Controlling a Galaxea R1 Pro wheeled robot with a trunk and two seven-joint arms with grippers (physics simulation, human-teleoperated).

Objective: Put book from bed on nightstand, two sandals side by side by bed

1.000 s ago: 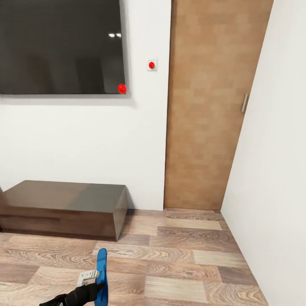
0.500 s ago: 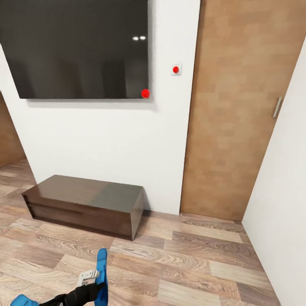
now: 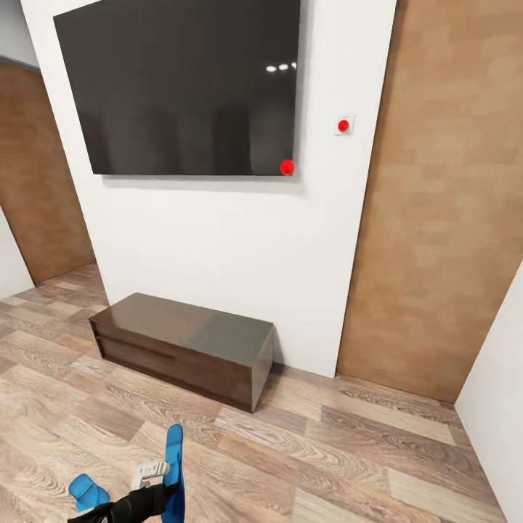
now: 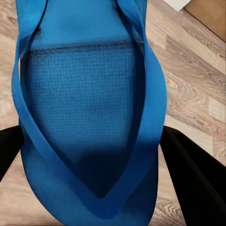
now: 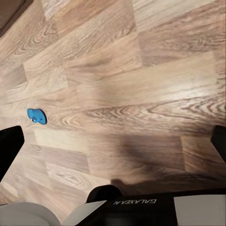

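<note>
The left end effector (image 3: 168,488) is clamped on one blue sandal (image 3: 173,472), which stands on edge in the head view with its heel end rising above the black fingers. From the left wrist view the sandal's sole (image 4: 84,117) lies flat between the two dark fingers (image 4: 197,174), the Y-shaped strap meeting at a point close to the camera and the fingers pressed against both long edges. The second sandal (image 3: 88,492) lies on the wood-plank floor (image 3: 349,457) just beside the left end effector, on its outer side; only its rounded end shows in the head view. The right wrist view catches it as a small blue shape (image 5: 36,116) on the planks, well beyond the right end effector (image 5: 113,141), whose black fingertips (image 5: 9,146) stand wide apart at the two edges of that picture with nothing between them.

Ahead of the left end effector, well apart from it, a long low dark-brown TV bench (image 3: 185,347) stands against the white wall (image 3: 218,247). A black wall-mounted television (image 3: 185,87) hangs above it, with a red dot at its lower corner, and a small white switch plate with a red button (image 3: 343,125) sits beside it. A brown door (image 3: 450,203) stands past the switch.
</note>
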